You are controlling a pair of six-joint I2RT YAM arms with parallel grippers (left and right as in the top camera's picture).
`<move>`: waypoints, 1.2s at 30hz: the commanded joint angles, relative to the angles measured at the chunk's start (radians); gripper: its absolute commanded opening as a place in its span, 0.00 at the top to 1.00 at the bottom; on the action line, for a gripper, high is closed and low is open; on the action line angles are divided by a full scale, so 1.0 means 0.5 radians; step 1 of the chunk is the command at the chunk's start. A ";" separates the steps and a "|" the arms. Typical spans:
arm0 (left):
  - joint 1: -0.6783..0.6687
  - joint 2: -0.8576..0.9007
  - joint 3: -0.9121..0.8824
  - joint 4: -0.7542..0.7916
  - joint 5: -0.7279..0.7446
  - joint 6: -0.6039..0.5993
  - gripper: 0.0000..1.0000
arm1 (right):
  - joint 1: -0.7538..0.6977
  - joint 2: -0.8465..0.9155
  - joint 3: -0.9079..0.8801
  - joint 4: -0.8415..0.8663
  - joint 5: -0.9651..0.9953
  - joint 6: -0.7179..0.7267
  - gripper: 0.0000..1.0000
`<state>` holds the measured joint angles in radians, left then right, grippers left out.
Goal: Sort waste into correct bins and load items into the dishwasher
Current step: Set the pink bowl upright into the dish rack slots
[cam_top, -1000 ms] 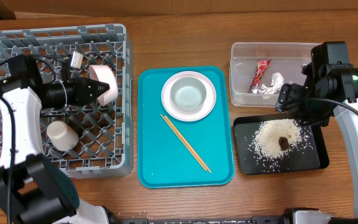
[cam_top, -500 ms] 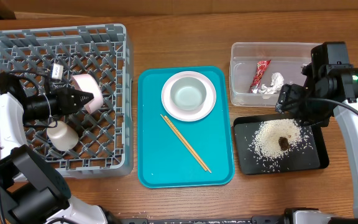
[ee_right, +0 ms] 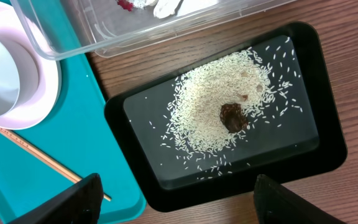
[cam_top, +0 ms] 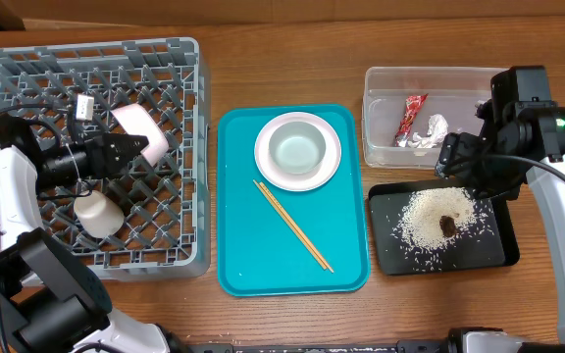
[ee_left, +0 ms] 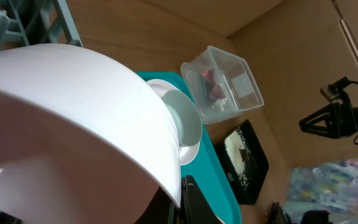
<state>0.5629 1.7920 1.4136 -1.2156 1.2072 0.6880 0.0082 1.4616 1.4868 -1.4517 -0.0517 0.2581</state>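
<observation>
On the wooden worktop (cam_top: 282,69), a grey dish rack (cam_top: 200,147) is set at the left arm's side, a teal tray (cam_top: 253,255) in the middle, and a clear tub (cam_top: 459,88) with a black tray (cam_top: 488,250) just in front of it at the right arm's side. Within the rack, the left hand (cam_top: 137,147) is shown pressed together on the rim of the pink bowl (cam_top: 143,126), which is held tilted on its edge above the lattice floor; whether the bowl touches the floor cannot be told. A small white cup (cam_top: 98,212) is seen standing mouth-down in the rack, near the bowl but apart from it. On the teal tray, the grey-green bowl (cam_top: 297,150) is carried upright on the white plate (cam_top: 266,165), and the two chopsticks (cam_top: 292,224) are laid side by side on a diagonal just in front of the plate. The red wrapper (cam_top: 411,116) and the white tissue (cam_top: 430,132) are contained in the clear tub, beside one another. Rice grains (cam_top: 425,218) are heaped on the black tray, with the brown food scrap (cam_top: 448,225) resting on the heap. The right hand (ee_right: 178,183) is held above the black tray with its fingers spread wide and nothing between them.
</observation>
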 commanded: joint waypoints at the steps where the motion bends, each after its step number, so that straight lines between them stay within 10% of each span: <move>1: 0.007 0.039 0.004 0.042 0.077 0.066 0.96 | -0.005 -0.008 0.037 0.002 0.011 0.000 0.21; 22: 0.100 0.225 0.005 -0.027 -0.313 -0.026 0.94 | -0.005 -0.008 0.037 -0.005 0.012 0.000 0.21; 31: 0.333 0.199 0.021 -0.150 -0.322 -0.284 0.01 | -0.005 -0.008 0.037 -0.005 0.011 0.000 0.21; 36: 0.226 -0.014 0.052 -0.156 -0.320 -0.272 0.00 | -0.005 -0.008 0.037 -0.021 0.012 -0.001 0.21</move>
<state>0.7250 1.8847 1.4147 -1.2945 1.0546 0.5552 0.0078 1.4616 1.4868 -1.4597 -0.0517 0.2584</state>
